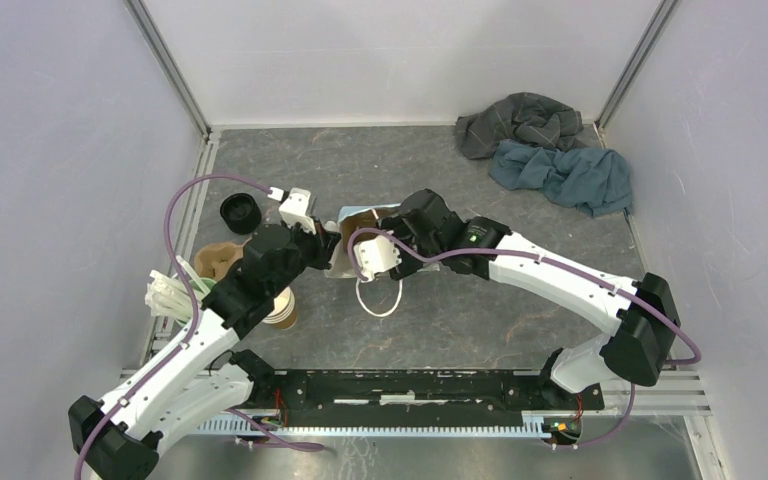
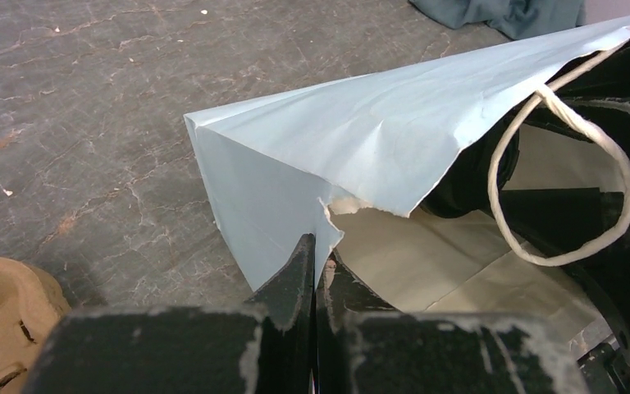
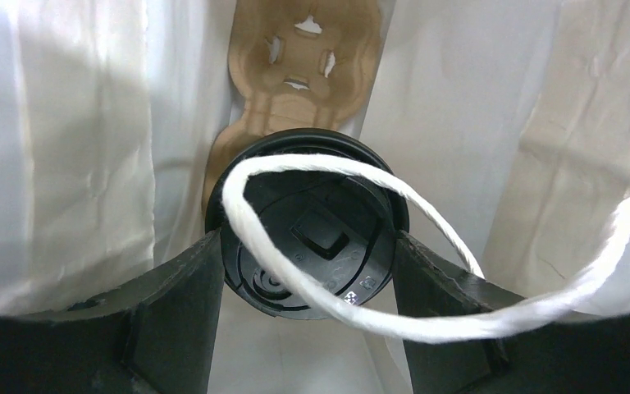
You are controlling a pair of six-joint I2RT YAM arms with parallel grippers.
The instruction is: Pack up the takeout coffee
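Grey stone-patterned table [image 1: 460, 320] fills the white-walled cell. From seven o'clock the left arm reaches in, elbow bent, and the left gripper [image 2: 316, 271] is pinched together on the torn rim of the pale blue paper bag [image 2: 336, 139], probably to keep its mouth open. From four o'clock the right arm stretches low. The right gripper [image 3: 305, 246], jaws wide, clamps the takeout coffee [image 3: 328, 209] inside the bag, with the cardboard carrier [image 3: 303, 66] at twelve o'clock.

Left hand [image 2: 318, 250] clamped, right hand [image 3: 308, 250] wide.
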